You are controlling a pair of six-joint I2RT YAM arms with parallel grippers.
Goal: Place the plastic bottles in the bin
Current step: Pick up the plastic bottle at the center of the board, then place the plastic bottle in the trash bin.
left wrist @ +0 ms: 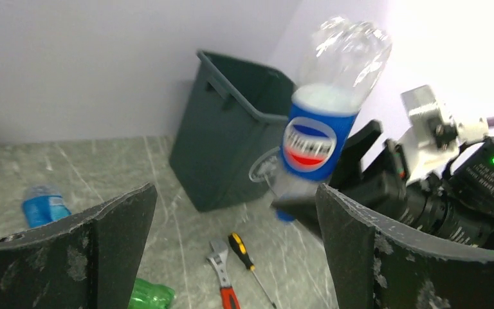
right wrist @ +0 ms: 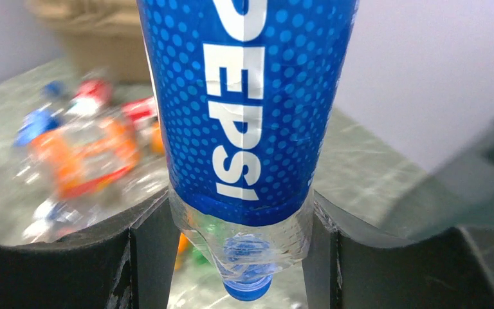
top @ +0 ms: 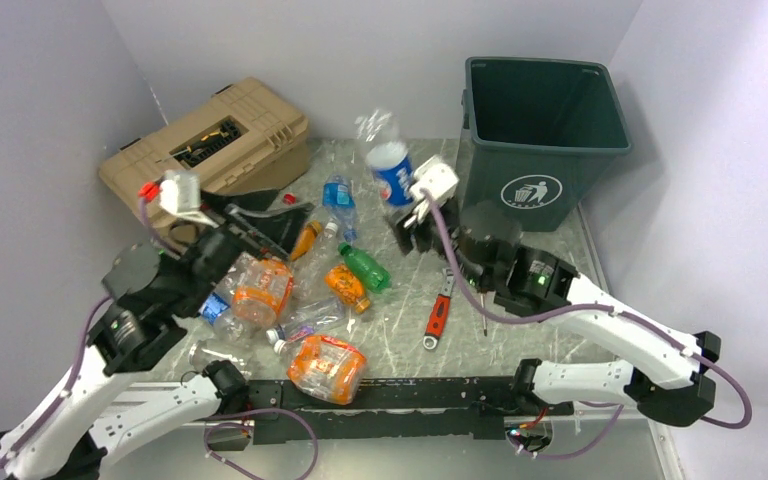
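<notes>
A clear plastic bottle with a blue Pepsi label [top: 392, 170] [left wrist: 312, 141] [right wrist: 244, 96] hangs upside down, blue cap lowest, just left of the dark green bin [top: 540, 140] [left wrist: 231, 129]. My right gripper [top: 412, 222] [right wrist: 241, 238] is shut on its neck end. To the left, above the bottle pile, my left gripper [top: 282, 222] [left wrist: 235, 199] is wide open and holds nothing. On the table lie several more plastic bottles: two crushed orange ones [top: 325, 365] [top: 260, 285], a green one [top: 365, 268] [left wrist: 151, 296] and a blue-labelled one [top: 340, 195] [left wrist: 45, 205].
A tan toolbox [top: 210, 145] stands at the back left. A red-handled wrench [top: 437, 315] [left wrist: 225, 280] and a screwdriver [top: 480, 300] [left wrist: 247, 257] lie on the marbled table in front of the bin. White walls close in on both sides.
</notes>
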